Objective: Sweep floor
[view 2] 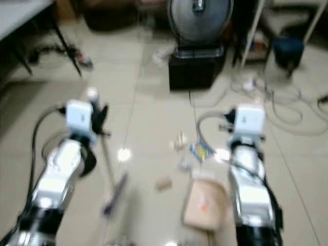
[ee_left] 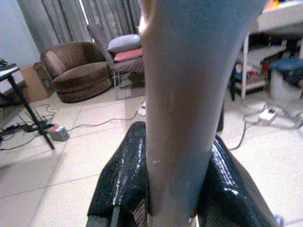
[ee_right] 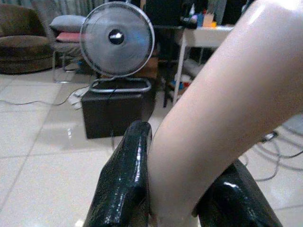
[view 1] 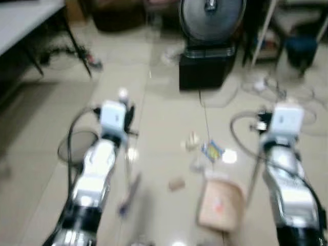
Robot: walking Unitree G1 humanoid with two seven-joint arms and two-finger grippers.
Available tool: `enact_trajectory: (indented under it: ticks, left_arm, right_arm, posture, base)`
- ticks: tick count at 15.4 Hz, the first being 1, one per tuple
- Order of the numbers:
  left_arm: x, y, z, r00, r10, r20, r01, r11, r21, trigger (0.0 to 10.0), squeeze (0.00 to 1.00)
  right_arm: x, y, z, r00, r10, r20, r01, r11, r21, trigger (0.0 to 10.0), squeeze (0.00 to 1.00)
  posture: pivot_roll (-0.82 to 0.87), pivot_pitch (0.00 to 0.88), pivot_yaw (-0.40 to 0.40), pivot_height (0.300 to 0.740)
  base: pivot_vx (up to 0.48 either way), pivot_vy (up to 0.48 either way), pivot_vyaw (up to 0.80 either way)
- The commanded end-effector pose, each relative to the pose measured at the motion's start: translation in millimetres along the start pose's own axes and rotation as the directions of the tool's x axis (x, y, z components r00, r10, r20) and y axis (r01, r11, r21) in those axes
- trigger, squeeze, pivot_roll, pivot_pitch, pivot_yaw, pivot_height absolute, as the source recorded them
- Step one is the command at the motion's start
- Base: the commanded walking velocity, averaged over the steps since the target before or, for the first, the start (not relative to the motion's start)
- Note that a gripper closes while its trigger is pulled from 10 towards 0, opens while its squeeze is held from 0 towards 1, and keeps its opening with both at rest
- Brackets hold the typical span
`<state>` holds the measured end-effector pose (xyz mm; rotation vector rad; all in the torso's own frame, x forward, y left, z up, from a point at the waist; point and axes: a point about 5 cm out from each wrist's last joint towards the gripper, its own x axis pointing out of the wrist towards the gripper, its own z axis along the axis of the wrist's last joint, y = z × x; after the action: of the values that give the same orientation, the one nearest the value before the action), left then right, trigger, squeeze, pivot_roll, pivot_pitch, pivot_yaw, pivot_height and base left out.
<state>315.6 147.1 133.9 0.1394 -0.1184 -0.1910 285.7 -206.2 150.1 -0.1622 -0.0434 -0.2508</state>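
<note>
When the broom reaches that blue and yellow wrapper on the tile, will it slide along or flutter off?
The wrapper looks thin, flat and crumpled, so it is probably very light and may skip or flip rather than slide steadily. The floor is glossy tile, so little should hold it. The blur leaves its material uncertain; short, slow strokes toward the dustpan seem safer.

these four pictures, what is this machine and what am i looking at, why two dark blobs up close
It is a walking robot with two silver arms. The two wide pictures come from cameras in its head, looking down at a tiled floor. The two close ones come from cameras on its wrists; the dark blobs are each tool's black fingers. The left tool is shut on a grey broom handle. The right tool is shut on the pale handle of a dustpan. Scraps of litter lie on the floor ahead, before a fan on a black box.
</note>
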Motion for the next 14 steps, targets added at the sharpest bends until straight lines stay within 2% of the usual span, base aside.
enact_trajectory:
  ticks: [1,7,9,12,14]
  left_arm:
    - [0.8,9.5,8.0,0.999,0.021,0.035,-0.022,0.999,0.029,10.0,0.0]
    - [1.1,8.3,7.7,0.999,0.02,0.034,-0.021,0.999,0.025,10.0,0.0]
    - [0.6,9.7,7.6,0.999,0.018,0.033,-0.019,0.999,0.027,10.0,0.0]
    - [-0.2,10.4,7.3,0.999,0.017,0.031,-0.018,0.999,0.031,10.0,0.0]
    - [-1.6,11.7,6.9,0.999,0.026,0.029,-0.027,0.999,0.032,10.0,0.0]
  right_arm:
    - [1.2,6.7,8.3,0.999,0.025,0.036,-0.025,1.0,0.005,10.0,0.0]
    - [2.1,6.7,7.6,0.998,0.053,0.042,-0.052,0.998,-0.031,10.0,0.0]
    - [1.3,8.0,6.9,0.998,0.049,0.042,-0.048,0.998,-0.032,10.0,0.0]
    - [-1.1,8.9,4.4,0.998,0.047,0.037,-0.048,0.999,0.016,10.0,0.0]
    - [-1.8,10.8,3.4,0.997,0.064,0.036,-0.065,0.998,0.016,10.0,0.0]
  posture:
    - [-0.03,0.089,0.065,0.74]
    - [-0.03,0.094,0.07,0.74]
    - [-0.03,0.1,0.076,0.74]
    - [-0.03,0.101,0.076,0.74]
    - [-0.03,0.1,0.068,0.74]
  base:
    - [0.39,0.0,0.0]
    - [0.389,0.0,0.0]
    - [0.388,0.0,0.52]
    - [0.382,0.0,0.0]
    - [0.384,0.0,0.0]
